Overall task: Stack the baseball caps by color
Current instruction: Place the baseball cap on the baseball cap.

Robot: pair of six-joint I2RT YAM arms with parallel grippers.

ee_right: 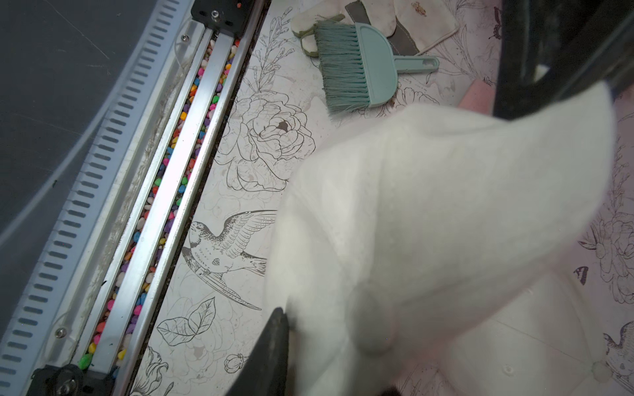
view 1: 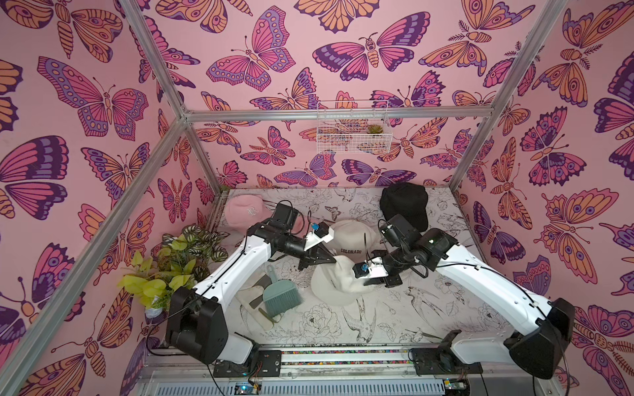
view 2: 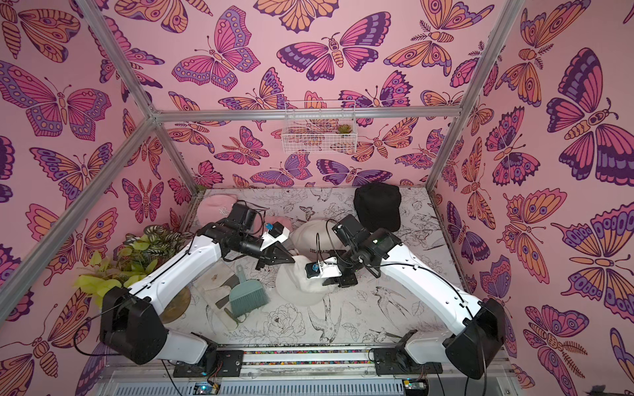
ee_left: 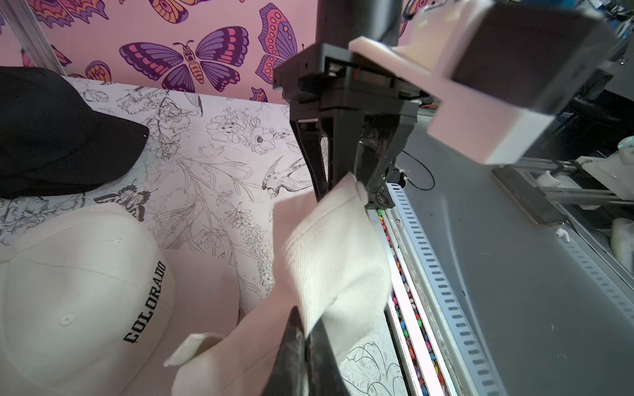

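Left gripper [ee_left: 302,329] is clamped on the near cream cap [view 1: 334,284], mid-table. Right gripper [view 1: 367,282] straddles that cap's right edge; pinching or not, I cannot tell. Brush [view 1: 283,298] lies to its left. COLORADO cap [view 1: 350,236] lies just beyond; pink caps [view 1: 243,212] far left, black cap [view 1: 404,202] far right.

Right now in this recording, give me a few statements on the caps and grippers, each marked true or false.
1. The left gripper is shut on a cream cap. True.
2. The black cap rests on the COLORADO cap. False: they lie apart, table showing between them.
3. A gripper holds the teal brush. False: it lies loose, no gripper touching it.
4. A pink cap lies at the back, on the robot's left. True.
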